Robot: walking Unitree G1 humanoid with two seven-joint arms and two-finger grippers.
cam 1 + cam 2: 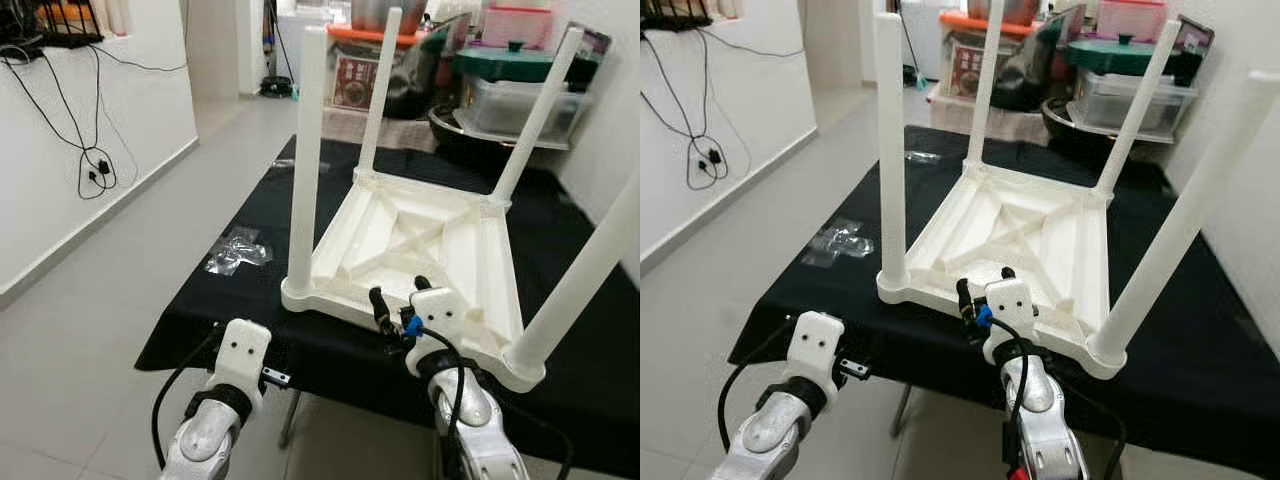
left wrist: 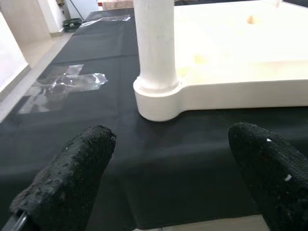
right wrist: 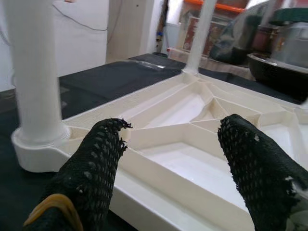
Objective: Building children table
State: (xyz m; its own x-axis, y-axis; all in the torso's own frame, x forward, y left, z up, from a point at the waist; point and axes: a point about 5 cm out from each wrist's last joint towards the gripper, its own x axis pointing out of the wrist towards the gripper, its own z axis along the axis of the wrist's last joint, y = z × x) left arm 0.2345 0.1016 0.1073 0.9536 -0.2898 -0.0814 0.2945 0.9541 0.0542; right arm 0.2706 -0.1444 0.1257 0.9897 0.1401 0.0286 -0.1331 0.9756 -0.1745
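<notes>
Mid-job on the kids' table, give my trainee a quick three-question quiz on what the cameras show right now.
1. True or false: the white table lies upside down on the black cloth.
2. How many legs stand in their sockets?
3. Which gripper is over the table's near edge: A) left gripper B) right gripper?

Key: 1 true. 2 four. 3 B; the left gripper hangs open short of the near-left leg, with clear plastic wrap lying beyond it.
</notes>
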